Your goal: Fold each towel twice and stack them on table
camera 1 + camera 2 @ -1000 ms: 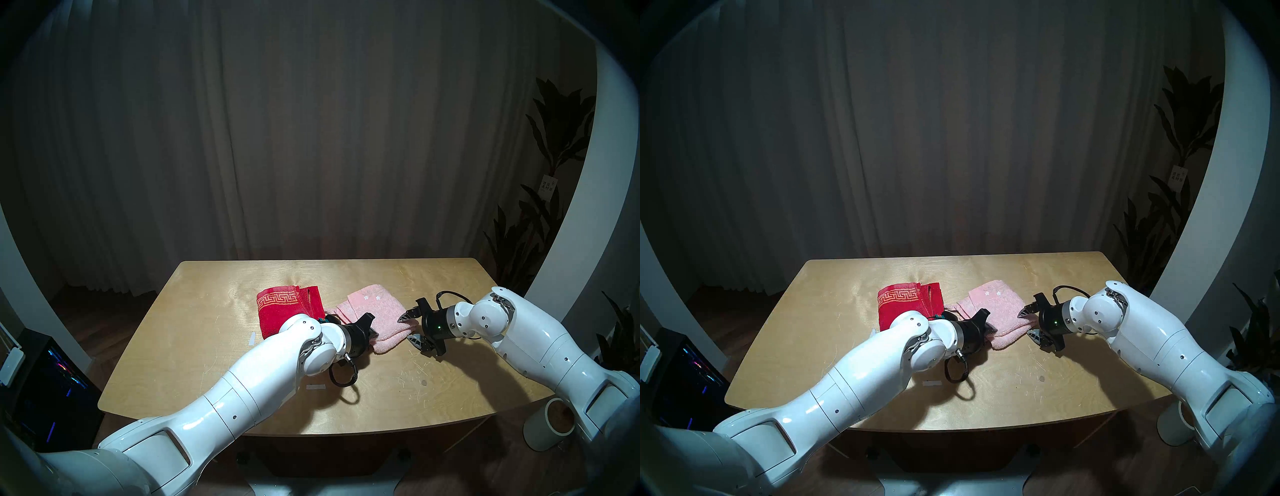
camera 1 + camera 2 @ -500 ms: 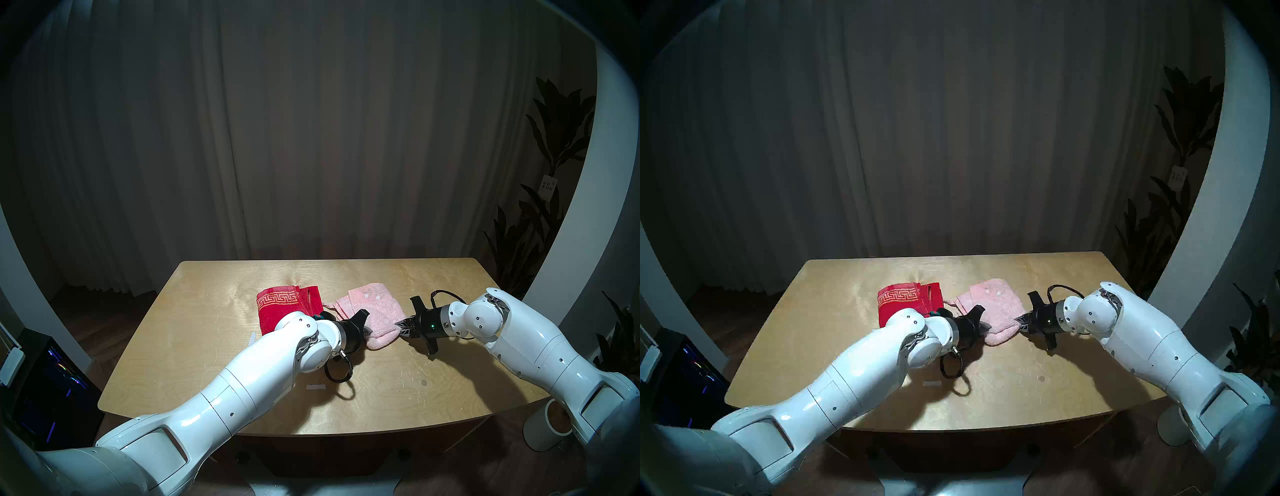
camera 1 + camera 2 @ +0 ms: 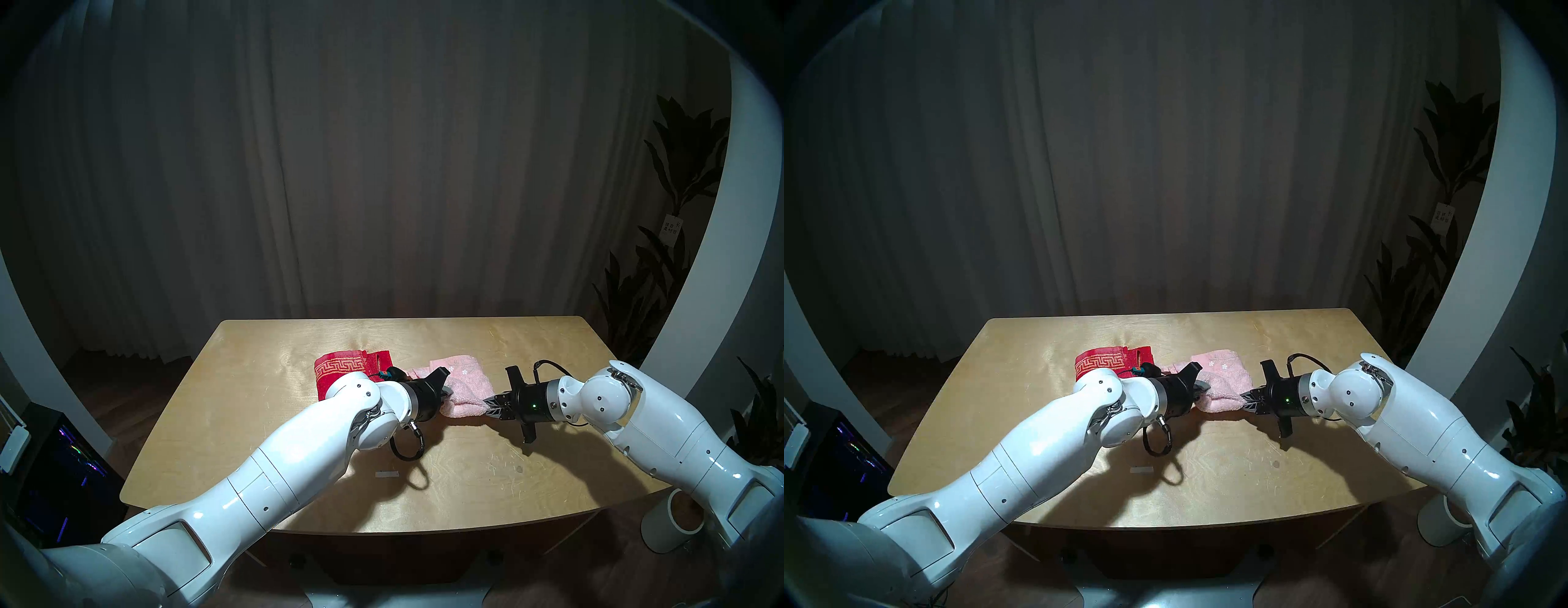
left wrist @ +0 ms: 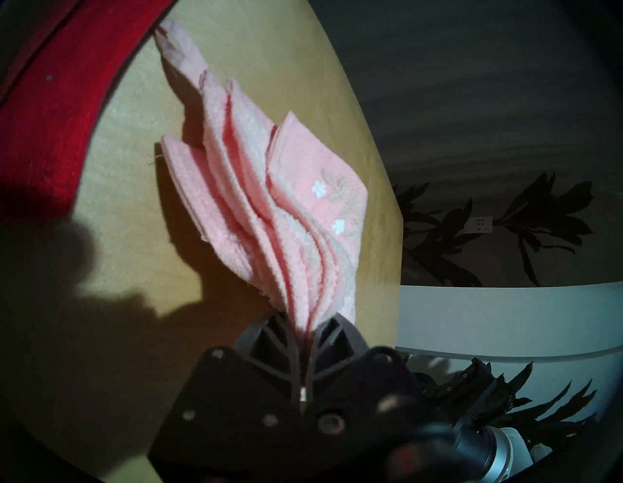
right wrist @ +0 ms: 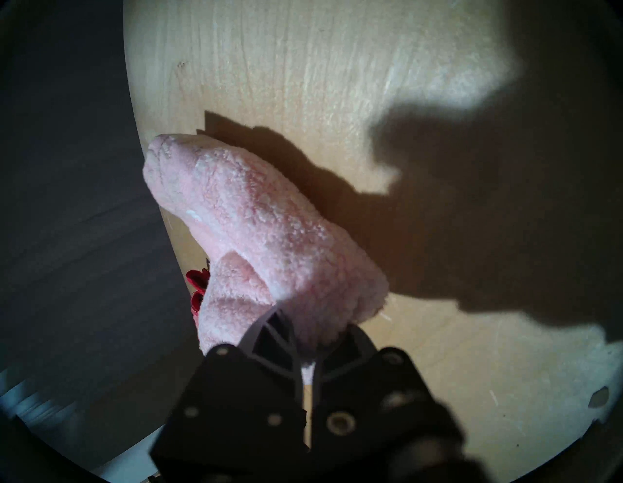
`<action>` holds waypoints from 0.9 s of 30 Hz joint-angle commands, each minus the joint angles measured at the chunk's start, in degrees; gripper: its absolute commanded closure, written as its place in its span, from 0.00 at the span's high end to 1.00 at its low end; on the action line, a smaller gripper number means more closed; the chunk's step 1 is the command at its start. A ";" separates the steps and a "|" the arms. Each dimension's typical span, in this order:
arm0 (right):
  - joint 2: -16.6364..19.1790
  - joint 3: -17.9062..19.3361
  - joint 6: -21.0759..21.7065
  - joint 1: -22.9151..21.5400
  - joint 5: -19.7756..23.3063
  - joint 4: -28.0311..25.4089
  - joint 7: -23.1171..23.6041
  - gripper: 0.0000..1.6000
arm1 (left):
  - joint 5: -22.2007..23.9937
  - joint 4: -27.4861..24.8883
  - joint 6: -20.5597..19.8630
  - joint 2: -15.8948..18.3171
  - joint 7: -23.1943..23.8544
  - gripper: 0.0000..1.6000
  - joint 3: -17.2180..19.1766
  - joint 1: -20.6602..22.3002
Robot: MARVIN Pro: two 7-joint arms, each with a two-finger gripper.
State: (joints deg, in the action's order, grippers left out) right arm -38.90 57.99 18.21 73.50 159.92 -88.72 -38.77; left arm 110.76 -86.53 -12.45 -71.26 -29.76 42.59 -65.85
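Pink towel (image 3: 464,388), folded, right of the red towel (image 3: 339,373) mid-bench (image 3: 254,424), near corners pinched in the closed left pincer (image 4: 305,332) and right pincer (image 5: 305,340); loose layers may fan apart when carried.

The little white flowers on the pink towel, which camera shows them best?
The left wrist view: the white flowers on the pink towel look big and sharp there. Both head views show them only as tiny pale specks on the towel's far edge. The right wrist view shows plain fluffy pink, no flowers.
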 commanded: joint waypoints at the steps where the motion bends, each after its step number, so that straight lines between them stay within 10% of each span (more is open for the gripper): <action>1: 1.46 2.72 -2.67 1.59 1.41 -3.87 2.82 0.00 | -1.00 -3.56 -1.81 1.54 0.62 0.00 0.47 2.26; 27: 0.86 7.76 -7.35 0.05 4.63 -9.60 6.87 0.00 | -4.21 -3.68 -9.47 3.48 1.23 0.00 3.80 11.59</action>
State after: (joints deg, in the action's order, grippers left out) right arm -37.77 63.77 11.52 75.01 163.88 -96.14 -33.32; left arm 107.12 -89.05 -20.85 -68.17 -29.09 44.36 -58.79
